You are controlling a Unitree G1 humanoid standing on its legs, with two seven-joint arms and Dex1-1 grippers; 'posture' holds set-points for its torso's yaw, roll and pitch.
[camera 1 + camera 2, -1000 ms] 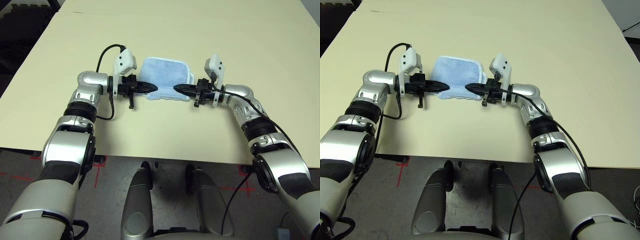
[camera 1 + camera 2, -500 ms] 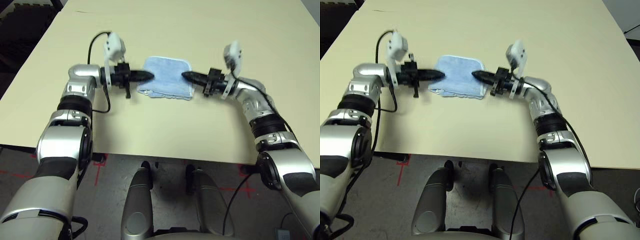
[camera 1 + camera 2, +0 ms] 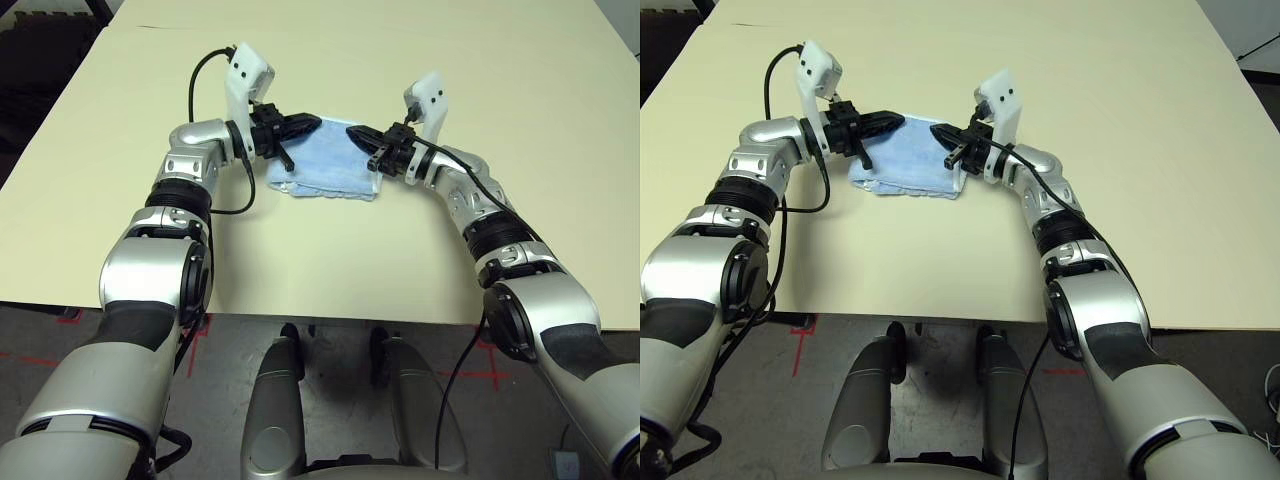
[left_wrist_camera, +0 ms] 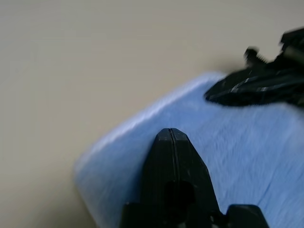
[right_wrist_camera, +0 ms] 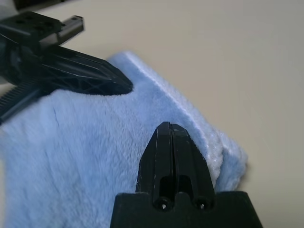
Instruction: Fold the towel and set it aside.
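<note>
The small light blue terry cloth towel (image 3: 330,160) lies folded on the cream table (image 3: 480,70). The left gripper (image 3: 315,124) and right gripper (image 3: 352,131), both pressed together and empty, hover over it, probably to press it flat.

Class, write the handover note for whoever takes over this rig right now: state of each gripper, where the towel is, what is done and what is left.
Left gripper: shut, empty, its tip over the towel's far left part.
Right gripper: shut, empty, its tip over the towel's far right part, pointing toward the left one; the two tips stand apart.
Towel: lying folded into a compact light blue stack on the cream table, between the two arms and near the middle of its width.
Done: the fold looks complete.
Left: set the towel aside; neither gripper grips it yet, so it probably needs a fresh grasp or a push.
</note>
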